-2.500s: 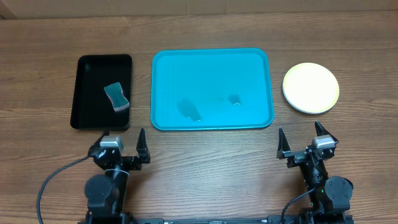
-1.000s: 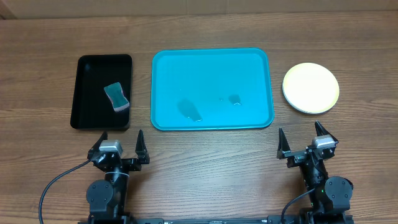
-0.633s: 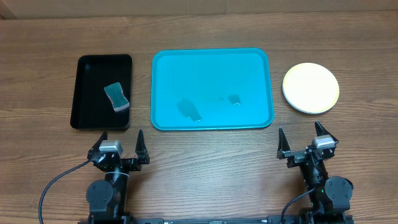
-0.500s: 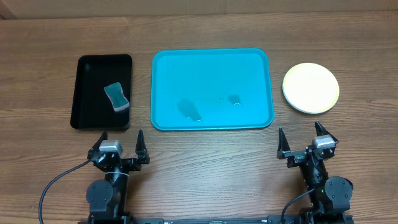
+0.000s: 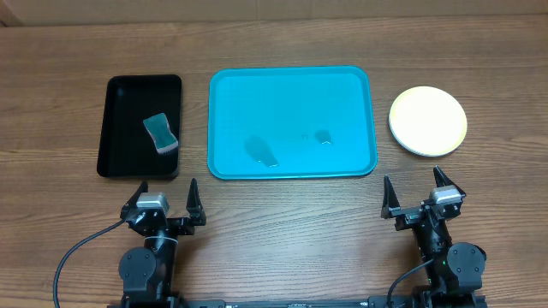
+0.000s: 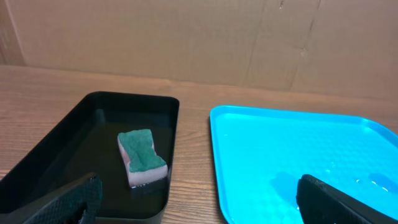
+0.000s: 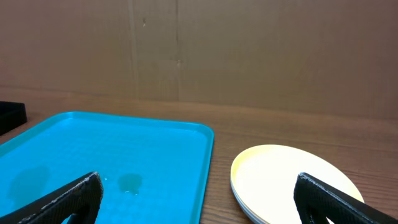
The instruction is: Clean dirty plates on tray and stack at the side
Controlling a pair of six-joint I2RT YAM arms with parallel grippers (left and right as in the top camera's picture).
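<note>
Overhead view: left gripper (image 5: 168,183) and right gripper (image 5: 412,175) both spread wide, plates (image 5: 428,121) stacked beside the tray (image 5: 291,94)

A wooden table (image 5: 86,51) carries everything. Both grippers sit at its near edge, well apart, fingers pointing away across the wood. Each has its two fingers splayed wide with nothing between them. In the left wrist view the dark fingers (image 6: 62,202) show only at the bottom corners, and the right wrist view shows the same.

Largest on the table is the turquoise tray, lying ahead of the grippers and between them — ahead and to the right of the left gripper, ahead and to the left of the right one. Its floor carries two wet patches (image 5: 261,151), both in the half nearer the grippers.

Next comes the black tray (image 5: 120,111), ahead of the left gripper and slightly to its left. It is just beside the turquoise tray but not touching it.

The plates sit as one stack on bare wood, almost straight ahead of the right gripper and a little to its right, near the tray's right rim yet apart from it. The top plate is pale cream-white, and a yellow-green rim peeks out beneath it. The right wrist view shows layered rims, though how many plates lie there I cannot tell.

Smallest is a green-topped sponge (image 5: 160,134), flat inside the black tray — ahead of the left gripper, toward that tray's right side
</note>
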